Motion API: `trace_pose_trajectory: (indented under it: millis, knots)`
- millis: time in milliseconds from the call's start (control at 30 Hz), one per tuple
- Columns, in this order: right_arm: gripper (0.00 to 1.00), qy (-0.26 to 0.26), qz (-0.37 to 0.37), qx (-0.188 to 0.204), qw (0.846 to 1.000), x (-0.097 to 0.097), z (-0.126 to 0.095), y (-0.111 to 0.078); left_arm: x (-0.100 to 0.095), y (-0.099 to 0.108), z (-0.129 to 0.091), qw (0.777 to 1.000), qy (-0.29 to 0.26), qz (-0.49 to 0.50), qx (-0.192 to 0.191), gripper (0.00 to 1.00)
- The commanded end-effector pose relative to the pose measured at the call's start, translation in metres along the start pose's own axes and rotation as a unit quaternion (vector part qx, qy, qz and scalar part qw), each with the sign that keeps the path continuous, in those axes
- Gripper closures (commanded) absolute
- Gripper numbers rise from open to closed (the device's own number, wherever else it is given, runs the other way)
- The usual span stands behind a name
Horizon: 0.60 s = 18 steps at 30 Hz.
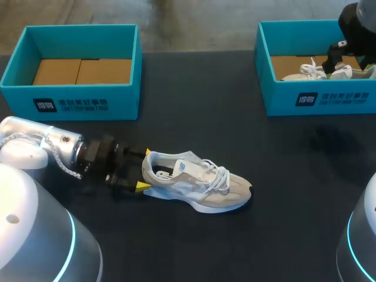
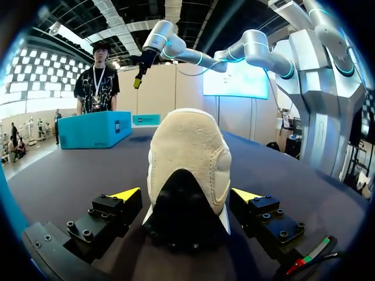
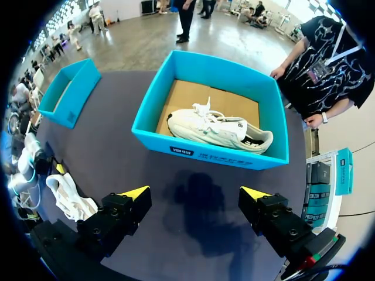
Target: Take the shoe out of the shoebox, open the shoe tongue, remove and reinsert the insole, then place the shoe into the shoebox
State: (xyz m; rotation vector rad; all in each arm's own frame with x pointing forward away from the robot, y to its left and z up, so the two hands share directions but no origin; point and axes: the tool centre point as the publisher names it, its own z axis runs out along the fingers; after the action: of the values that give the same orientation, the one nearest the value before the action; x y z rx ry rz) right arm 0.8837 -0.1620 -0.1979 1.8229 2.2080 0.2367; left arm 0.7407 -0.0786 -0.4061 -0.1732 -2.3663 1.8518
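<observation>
Though spread apart, the left end effector straddles the heel of the shoe, toe pointing away toward the tabletop's right edge.

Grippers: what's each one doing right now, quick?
Left gripper: open, straddling the heel of the shoe, not gripping it.
Right gripper: open, holding nothing.

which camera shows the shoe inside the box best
The right wrist view: it looks down into the shoebox, showing the whole shoe. The head view has it partly behind the right arm; the left wrist view shows only the box's wall.
</observation>
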Motion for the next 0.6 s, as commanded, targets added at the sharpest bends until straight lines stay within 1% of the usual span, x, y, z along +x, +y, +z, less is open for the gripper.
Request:
trace_pose_trajectory:
  millis: [33,533,567,600]
  knots:
    - [0.0,0.001,0.0,-0.001,1.0,-0.001,0.001,0.0,-0.005,0.002,0.008,1.0,0.008,-0.002,0.002,0.0]
    - [0.0,0.001,0.0,-0.001,1.0,-0.001,0.001,0.0,-0.005,0.004,0.02,1.0,0.019,-0.006,0.004,0.0]
    - [0.0,0.001,0.0,-0.001,1.0,-0.001,0.001,0.0,-0.004,0.004,0.02,1.0,0.019,-0.006,0.004,0.05]
    - [0.0,0.001,0.0,-0.001,1.0,-0.001,0.001,0.0,-0.004,0.004,0.02,1.0,0.02,-0.006,0.005,0.26]
